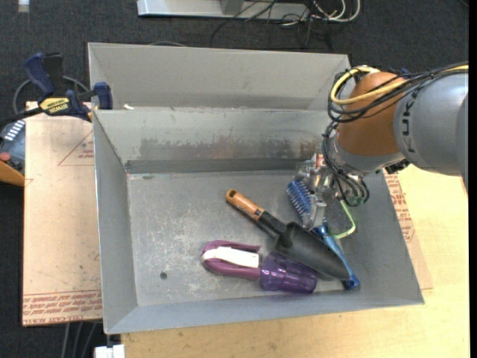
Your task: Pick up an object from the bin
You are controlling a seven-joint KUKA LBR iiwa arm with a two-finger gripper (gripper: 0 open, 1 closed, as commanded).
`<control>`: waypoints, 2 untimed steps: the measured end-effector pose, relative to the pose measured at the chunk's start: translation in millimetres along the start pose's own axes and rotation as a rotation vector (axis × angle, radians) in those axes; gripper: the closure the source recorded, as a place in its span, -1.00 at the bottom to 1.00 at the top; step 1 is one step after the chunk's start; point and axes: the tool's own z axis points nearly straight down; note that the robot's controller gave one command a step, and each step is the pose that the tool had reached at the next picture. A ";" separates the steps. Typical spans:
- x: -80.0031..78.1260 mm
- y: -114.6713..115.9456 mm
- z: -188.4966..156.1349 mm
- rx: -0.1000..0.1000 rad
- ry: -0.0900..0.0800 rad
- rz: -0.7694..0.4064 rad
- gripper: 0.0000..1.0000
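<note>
Five things: all lie in the near right part of the bin; its left floor is bare.
Purple and white handle: leftmost of the group, lying flat with its long axis running left to right and its right end against the cup.
Scoop: wooden grip up and to the left, black blade down and to the right, so it lies on a diagonal. The blade sits between the cup and the brush's stem.
Cup: clear purple, on its side near the front wall, touching the scoop's blade.
Brush: blue. Its bristled head is up by the end effector, and its thin stem runs down and to the right, toward the front right corner, close along the scoop's blade.
Green curved piece: by the brush, below the end effector.
End effector: low in the bin, right at the brush's head. Whether it is released or clenched cannot be told, as the wrist hides it.
Arm: reaches in from the right, with an orange cover and looped cables at the wrist.
Key relation: the brush is judged the nearest thing. Its head lies just left of the end effector, and its long axis leads away toward the front wall.
Likely snag: a grip there would probably meet soft bristles rather than the stem, and the stem could drag the scoop along.
</note>
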 end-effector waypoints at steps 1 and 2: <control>-0.1 0.1 0.0 0.000 0.000 -0.001 1.00; -0.1 0.2 0.0 0.001 0.000 -0.001 1.00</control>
